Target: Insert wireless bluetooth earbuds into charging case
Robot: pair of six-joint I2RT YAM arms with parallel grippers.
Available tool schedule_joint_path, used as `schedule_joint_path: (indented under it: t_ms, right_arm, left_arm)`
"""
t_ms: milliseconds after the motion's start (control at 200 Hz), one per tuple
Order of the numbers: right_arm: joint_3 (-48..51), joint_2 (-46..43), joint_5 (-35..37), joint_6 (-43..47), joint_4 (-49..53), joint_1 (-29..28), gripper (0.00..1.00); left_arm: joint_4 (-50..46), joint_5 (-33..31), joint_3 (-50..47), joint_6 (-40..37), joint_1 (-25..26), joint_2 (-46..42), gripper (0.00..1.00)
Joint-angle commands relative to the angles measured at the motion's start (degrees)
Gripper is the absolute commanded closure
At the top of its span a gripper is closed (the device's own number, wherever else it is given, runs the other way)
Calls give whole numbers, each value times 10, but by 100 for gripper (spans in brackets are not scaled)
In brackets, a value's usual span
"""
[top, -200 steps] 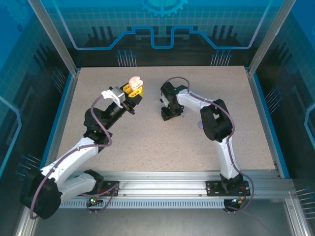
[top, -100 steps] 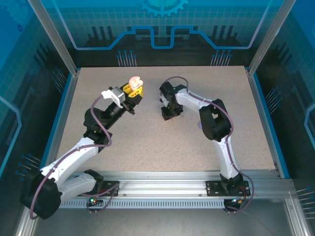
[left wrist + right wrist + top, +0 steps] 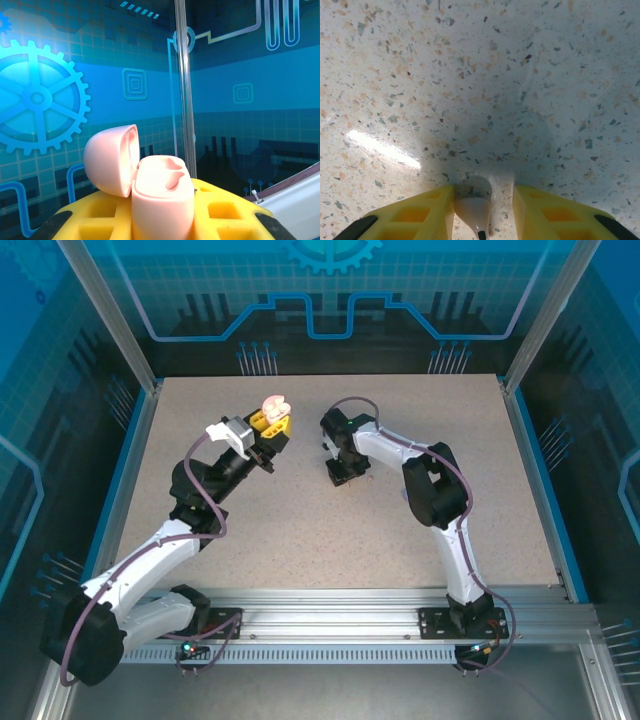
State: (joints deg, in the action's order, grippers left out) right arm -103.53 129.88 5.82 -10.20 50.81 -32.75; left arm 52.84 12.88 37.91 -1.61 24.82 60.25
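Sensibly, your left gripper [image 3: 272, 421] clamps the open pink charging case [image 3: 162, 200], ready for the pale earbud [image 3: 471, 207] your right gripper [image 3: 483, 202] straddles, jaws not yet closed.

My tally from the remote screens. Arms: two, the left arm [image 3: 150, 560] and the right arm [image 3: 450, 530]. Grippers: two, the left gripper [image 3: 272, 420] and the right gripper [image 3: 340, 470]. Yellow fingers [image 3: 415, 220]: two on each gripper, four in all. Cases: one, a pink case [image 3: 162, 197] with one lid [image 3: 111, 160]. Buds: one that I can make out, a pale bud [image 3: 474, 207]. Tables: one speckled table [image 3: 300, 530].
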Motion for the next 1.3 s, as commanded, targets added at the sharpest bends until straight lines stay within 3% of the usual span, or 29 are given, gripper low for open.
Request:
schedule_joint_path:
  t_ms: [0,395,640,1296]
  right_arm:
    - [2,7,0,3,18,-11,63]
    - [25,-11,-18,-8,4,-11,80]
    - [36,-39,-20,-21,-4,-10,85]
    - [120,-292,-13,-79,-77,-9,89]
  left_arm:
    - [15,8,14,0,2,-15,100]
    - [14,7,12,-2,3,-16,100]
    - [12,8,13,-2,3,-16,100]
    - [-1,19,6,-12,12,-14,100]
